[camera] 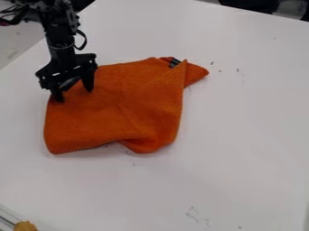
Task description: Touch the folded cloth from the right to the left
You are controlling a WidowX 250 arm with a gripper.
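Overhanging cloth (pixel 120 108) — gripper (pixel 73 93), jaws apart.

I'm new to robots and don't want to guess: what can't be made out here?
In the camera view:
Orange cloth: underside hidden by its top layer.
Fingers: pressing the cloth or just hovering, unclear from this slant.
Black arm: upper end cut off by the top edge.
Tan thing, lower left: cut off by the bottom edge.
Dark patch on the cloth: too small to identify.

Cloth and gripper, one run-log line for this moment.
cloth: orange, folded, on table | gripper: at cloth's upper-left corner in view | jaws: open | firm contact: cannot tell
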